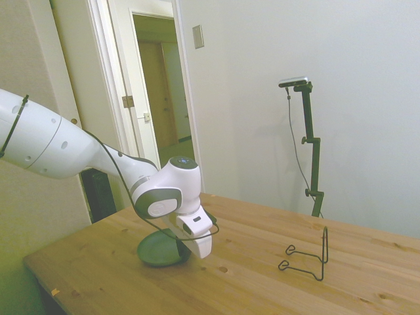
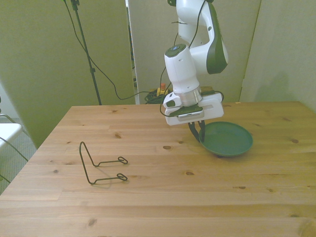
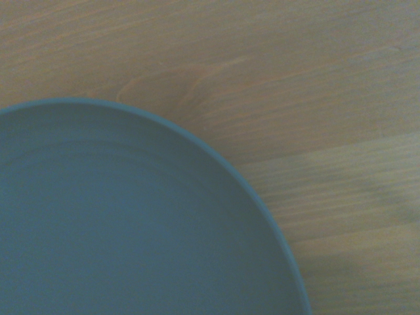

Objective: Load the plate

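- Grey-green plate [image 1: 159, 249], side view: lies flat on the wooden table [image 1: 262, 289], toward its left part. The arm's wrist sits low over it and hides its right edge. The gripper [image 1: 186, 252] is mostly hidden behind the white wrist body here; finger state cannot be read from this view.
- Side view, wire stand [image 1: 308, 256]: thin black wire, upright, well apart from the plate to the right. Nothing rests in it.
- Front view: plate [image 2: 227, 139] lies toward the front view's right, flat on the table [image 2: 158, 197]. Gripper [image 2: 199, 134] points down at the plate's rim on its left side. Dark fingers [image 2: 196, 132] look close together at the rim, but whether they pinch it or only stand at it I cannot tell.
- Front view: wire stand [image 2: 101, 165] is on the front view's left, well apart from the plate, empty.
- Wrist view: plate [image 3: 125, 223] fills much of the picture, bare, nothing in it; wood grain of the table [image 3: 315, 98] beside it. Image soft.
- Progress, judged: early. Plate not yet lifted, stand not yet loaded. Remaining: secure the rim, lift, carry across, set the plate on edge in the stand.
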You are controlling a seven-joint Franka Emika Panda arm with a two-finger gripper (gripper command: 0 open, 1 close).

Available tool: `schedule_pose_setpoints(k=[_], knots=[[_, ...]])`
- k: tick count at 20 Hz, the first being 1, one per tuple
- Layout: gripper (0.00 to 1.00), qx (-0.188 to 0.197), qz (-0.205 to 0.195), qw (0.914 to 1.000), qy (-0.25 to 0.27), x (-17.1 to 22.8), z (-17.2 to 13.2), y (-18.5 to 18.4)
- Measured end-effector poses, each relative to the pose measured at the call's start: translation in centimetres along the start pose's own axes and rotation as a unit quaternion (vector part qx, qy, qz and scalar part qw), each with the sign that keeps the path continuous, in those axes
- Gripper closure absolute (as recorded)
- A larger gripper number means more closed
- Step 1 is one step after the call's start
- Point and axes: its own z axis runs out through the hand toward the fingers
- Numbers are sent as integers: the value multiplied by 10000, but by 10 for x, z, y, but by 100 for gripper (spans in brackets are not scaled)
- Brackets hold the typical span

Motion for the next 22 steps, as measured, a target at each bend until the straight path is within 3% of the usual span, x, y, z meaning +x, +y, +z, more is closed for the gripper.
schedule_pose_setpoints(k=[6,16,19,22], knots=[[100,-107,37,9999,111,0,-18,-7],[100,-295,-88,9979,566,-27,-120,-27],[100,-561,-153,9948,836,-32,-146,-35],[100,-897,-180,9865,1358,-30,-173,-41]])
